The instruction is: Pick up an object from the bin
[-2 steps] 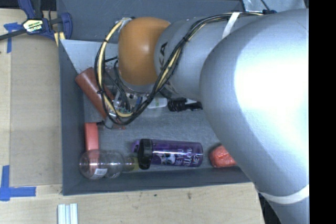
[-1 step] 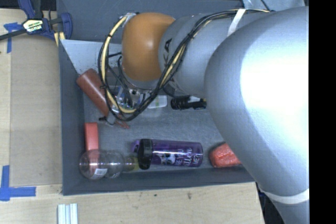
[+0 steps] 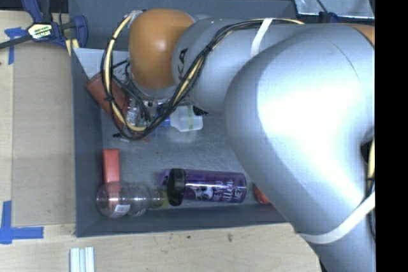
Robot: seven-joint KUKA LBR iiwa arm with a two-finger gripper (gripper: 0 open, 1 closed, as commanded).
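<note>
My gripper sat low in the upper left of the bin, between a reddish-brown lump by the left wall and a translucent tub. Whether it was open or closed, I could not tell. I judged a straight lift safest, since the wall crowded the left and bare floor lay lower in the frame.

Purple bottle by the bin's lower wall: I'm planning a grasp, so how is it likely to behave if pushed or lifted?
The purple bottle lies on its side and looks cylindrical, so a sideways push would probably roll it. Its glossy surface may be slippery. It looks rigid, so it should probably keep its shape when lifted.
</note>
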